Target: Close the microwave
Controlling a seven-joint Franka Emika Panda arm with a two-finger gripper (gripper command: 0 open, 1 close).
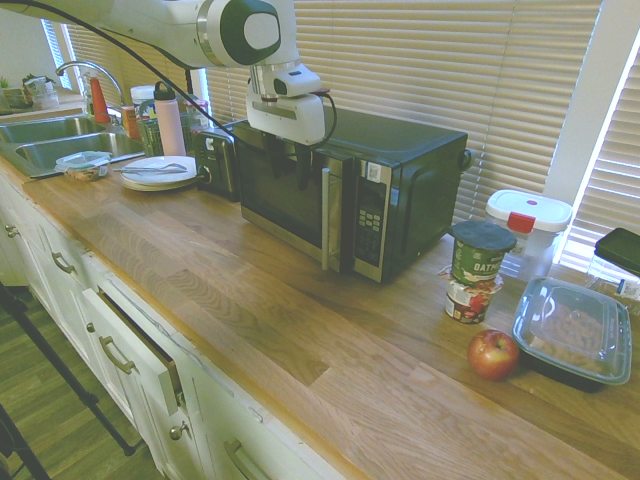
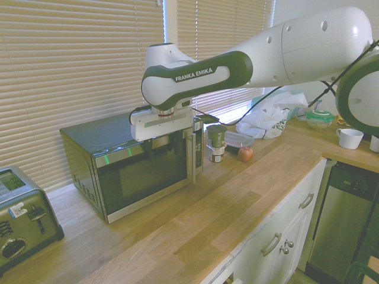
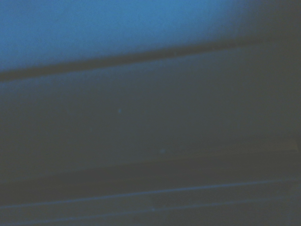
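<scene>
The microwave point(image 1: 340, 185) is a large black box on the wooden counter, standing in front of the window blinds. Its dark glass door point(image 1: 285, 195) lies almost flush with the front, and the vertical silver handle point(image 1: 328, 225) sits beside the button panel point(image 1: 371, 222). My gripper point(image 1: 287, 160) hangs against the top of the door, left of the handle. From the other side, the gripper point(image 2: 161, 142) is pressed at the upper edge of the door point(image 2: 148, 174). The wrist view gives only a blurred dark surface from very close.
Right of the microwave stand stacked food cups point(image 1: 478, 268), an apple point(image 1: 493, 353), a lidded tray point(image 1: 572, 330) and a white container point(image 1: 528, 225). To its left are a plate point(image 1: 158, 172), bottles and the sink point(image 1: 45, 140). A toaster point(image 2: 23, 222) and a slightly open drawer point(image 1: 140, 345) are nearby.
</scene>
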